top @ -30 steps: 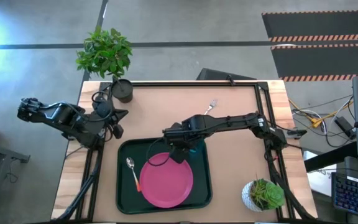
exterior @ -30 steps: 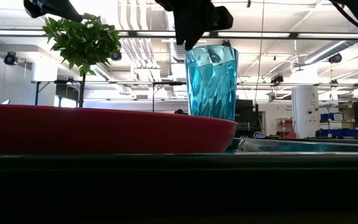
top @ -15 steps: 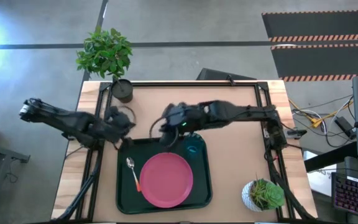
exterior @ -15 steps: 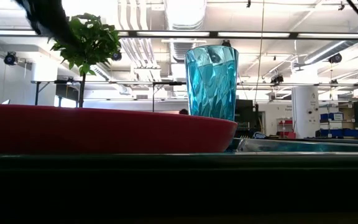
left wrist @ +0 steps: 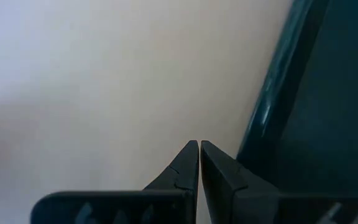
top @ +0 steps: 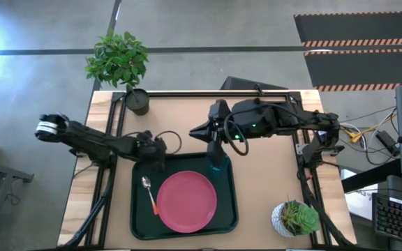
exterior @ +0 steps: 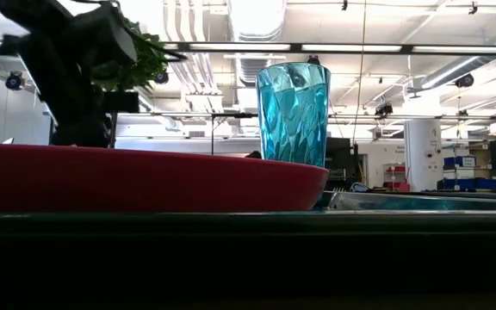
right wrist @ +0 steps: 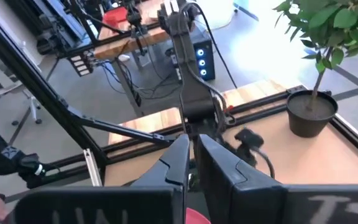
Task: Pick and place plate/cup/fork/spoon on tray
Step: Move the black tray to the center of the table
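High view: right end effector (top: 195, 130) had withdrawn from cup (top: 216, 160), now standing free on tray (top: 137, 209) beside plate (top: 187, 201) and spoon (top: 148, 191); fork not visible.
Low view: cup upright.
Wrist views: left end effector (left wrist: 199, 145) clenched, empty, at tray rim; right nearly closed, empty.
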`<state>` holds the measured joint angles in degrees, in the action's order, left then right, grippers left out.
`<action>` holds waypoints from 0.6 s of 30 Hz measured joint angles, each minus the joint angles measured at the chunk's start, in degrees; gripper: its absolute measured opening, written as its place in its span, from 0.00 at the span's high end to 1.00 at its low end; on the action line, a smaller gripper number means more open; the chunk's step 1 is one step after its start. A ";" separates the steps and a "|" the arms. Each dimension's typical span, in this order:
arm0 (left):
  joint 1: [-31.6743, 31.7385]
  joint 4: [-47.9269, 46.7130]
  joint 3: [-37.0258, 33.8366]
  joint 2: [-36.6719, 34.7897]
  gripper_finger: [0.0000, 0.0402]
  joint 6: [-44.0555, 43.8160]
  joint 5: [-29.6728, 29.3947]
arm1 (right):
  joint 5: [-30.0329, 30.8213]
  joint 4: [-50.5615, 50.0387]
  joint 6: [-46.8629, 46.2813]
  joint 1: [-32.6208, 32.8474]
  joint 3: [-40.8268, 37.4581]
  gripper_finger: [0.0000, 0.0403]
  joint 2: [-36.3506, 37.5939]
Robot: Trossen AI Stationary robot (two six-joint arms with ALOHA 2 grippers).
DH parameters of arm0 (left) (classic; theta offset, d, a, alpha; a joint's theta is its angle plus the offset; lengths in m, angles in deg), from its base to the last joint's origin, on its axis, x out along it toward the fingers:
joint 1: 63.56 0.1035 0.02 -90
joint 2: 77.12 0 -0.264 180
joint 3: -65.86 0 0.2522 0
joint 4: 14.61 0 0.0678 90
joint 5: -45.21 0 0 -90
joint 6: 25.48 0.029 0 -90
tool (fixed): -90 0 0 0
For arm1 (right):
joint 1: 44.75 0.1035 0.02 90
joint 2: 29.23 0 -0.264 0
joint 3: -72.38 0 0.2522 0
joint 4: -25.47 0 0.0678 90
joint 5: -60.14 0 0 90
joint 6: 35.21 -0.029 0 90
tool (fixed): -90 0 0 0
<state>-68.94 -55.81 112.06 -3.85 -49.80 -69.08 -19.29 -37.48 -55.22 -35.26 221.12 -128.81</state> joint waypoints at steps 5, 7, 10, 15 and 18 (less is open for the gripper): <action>1.40 4.81 1.67 7.62 1.00 4.10 2.88 | 0.02 -0.62 0.52 0.01 -0.02 0.94 0.00; 1.67 7.32 2.04 10.36 1.00 5.40 3.51 | 0.02 -1.10 0.52 0.01 -0.02 0.94 -0.11; 2.40 8.83 2.32 13.80 1.00 6.77 3.64 | 0.00 -2.04 0.52 0.03 -0.04 0.94 -0.19; 3.91 11.00 5.36 16.76 1.00 9.55 4.83 | 0.00 -2.82 0.54 0.03 -0.07 0.94 -0.23; 4.68 10.84 7.09 16.50 1.00 10.39 5.16 | -0.02 -2.82 0.53 0.03 -0.07 0.94 -0.23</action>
<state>-64.25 -44.97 119.15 12.64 -39.41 -63.92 -19.32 -40.30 -54.69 -35.23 221.05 -129.04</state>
